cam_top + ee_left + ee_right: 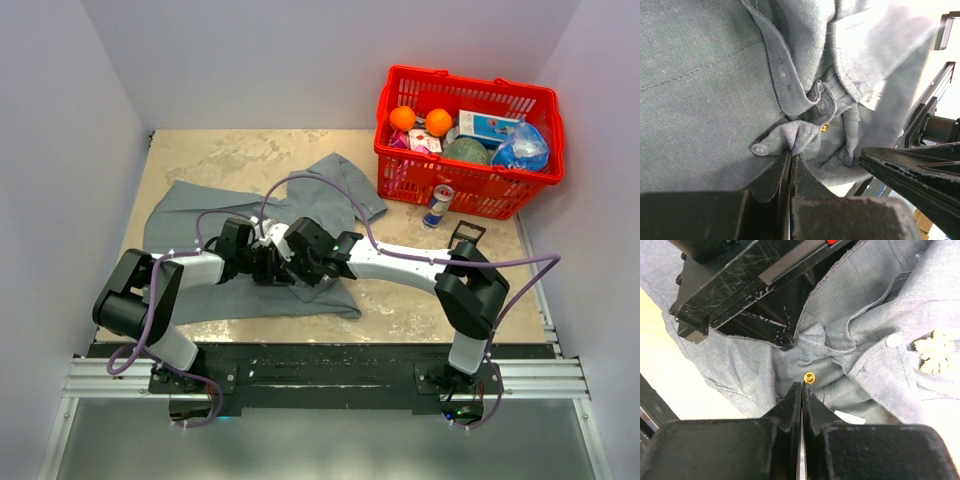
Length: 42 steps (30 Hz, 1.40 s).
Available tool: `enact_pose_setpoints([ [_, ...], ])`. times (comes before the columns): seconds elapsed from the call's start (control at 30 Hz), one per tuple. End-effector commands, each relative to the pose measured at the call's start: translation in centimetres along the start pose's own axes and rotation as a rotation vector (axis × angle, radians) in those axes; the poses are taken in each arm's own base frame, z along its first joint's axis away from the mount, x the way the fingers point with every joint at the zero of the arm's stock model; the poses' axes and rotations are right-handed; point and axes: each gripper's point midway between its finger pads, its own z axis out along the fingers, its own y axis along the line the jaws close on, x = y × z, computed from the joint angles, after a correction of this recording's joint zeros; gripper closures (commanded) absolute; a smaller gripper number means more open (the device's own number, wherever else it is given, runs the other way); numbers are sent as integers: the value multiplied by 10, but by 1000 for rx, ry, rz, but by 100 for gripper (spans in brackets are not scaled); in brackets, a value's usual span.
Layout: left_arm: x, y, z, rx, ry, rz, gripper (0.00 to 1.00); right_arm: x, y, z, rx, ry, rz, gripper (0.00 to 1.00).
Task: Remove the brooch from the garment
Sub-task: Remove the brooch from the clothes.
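The grey shirt (190,215) lies spread on the table. My left gripper (791,151) is shut on a fold of its button placket, next to a white button (759,148). My right gripper (801,385) is shut, with its tips just above the cloth. Just beyond them sits a small round gold pin back (810,377), which also shows in the left wrist view (825,128). A pale gold flower-shaped brooch (934,350) sits on the shirt front to the right, past another white button (893,340). In the top view both grippers (262,262) (298,268) meet over the shirt's middle.
A red basket (470,195) stands at the back right and holds oranges, a box and bags. A drink can (437,205) stands in front of it. The left gripper's black body (735,285) hangs close above the right gripper's fingers.
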Motion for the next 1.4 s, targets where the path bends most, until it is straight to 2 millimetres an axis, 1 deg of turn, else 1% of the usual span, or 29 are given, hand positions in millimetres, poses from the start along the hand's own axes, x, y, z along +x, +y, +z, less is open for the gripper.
enact_pose_setpoints([
  [0.0,-15,-9,-3,32,-41,45,100,-33,6,-24,-48,-100,-20,100],
  [0.03,-19,-14,-5,50,-57,57,100,-32,6,-23,-47,-102,-21,100],
  [0.1,-22,-19,-6,70,-67,69,100,-29,2,-21,-29,-88,-18,100],
  [0.13,-23,-21,-7,73,-72,72,100,-30,2,-23,-27,-93,-21,100],
  [0.2,-22,-21,-8,74,-74,74,100,-35,0,-30,-25,-113,-34,100],
  [0.3,-22,-23,-9,83,-83,81,100,-35,0,-33,-30,-110,-42,100],
  [0.37,-23,-24,-9,84,-83,79,100,-39,0,-36,-56,-122,-26,100],
  [0.4,-24,-24,-10,86,-86,85,100,-44,-1,-44,-92,-143,-11,100],
  [0.43,-25,-25,-11,86,-90,89,100,-50,-3,-52,-185,-177,40,100],
  [0.5,-26,-27,-12,87,-97,97,100,-58,-13,-69,-267,-253,102,100],
  [0.53,-25,-27,-13,86,-98,98,100,-61,-21,-79,-326,-285,144,100],
  [0.57,-25,-27,-13,87,-99,99,100,-60,-22,-84,-353,-290,143,100],
  [0.6,-26,-28,-14,90,-102,102,100,-59,-20,-90,-386,-289,137,100],
  [0.63,-27,-28,-14,89,-105,105,100,-60,-15,-98,-466,-306,114,100],
  [0.67,-26,-28,-14,91,-104,105,100,-60,-13,-102,-491,-301,111,100],
  [0.73,-27,-29,-14,96,-104,109,100,-58,-12,-107,-571,-293,139,100],
  [0.77,-26,-29,-14,95,-103,108,100,-59,-5,-114,-645,-295,147,100],
  [0.8,-27,-29,-13,97,-103,109,100,-60,-4,-118,-681,-288,161,100],
  [0.83,-27,-29,-13,97,-103,109,100,-59,-6,-115,-712,-277,199,100],
  [0.87,-27,-29,-14,98,-104,110,100,-60,-3,-119,-747,-278,210,100],
  [0.97,-27,-29,-14,99,-105,111,100,-63,-4,-122,-761,-298,234,100],
  [1.13,-26,-29,-14,100,-106,109,100,-57,-2,-117,-790,-283,254,100],
  [1.17,-26,-30,-14,101,-108,109,100,-56,-6,-114,-762,-281,254,100],
  [1.2,-25,-29,-14,103,-107,108,100,-53,-11,-106,-707,-269,256,100],
  [1.27,-25,-28,-14,100,-108,106,100,-49,-15,-96,-680,-269,239,100],
  [1.3,-24,-28,-14,100,-107,105,100,-45,-17,-87,-668,-260,227,100],
  [1.33,-24,-28,-14,99,-106,104,100,-40,-26,-74,-577,-234,224,100],
  [1.37,-24,-30,-14,105,-109,111,100,-38,-31,-67,-528,-226,214,93],
])
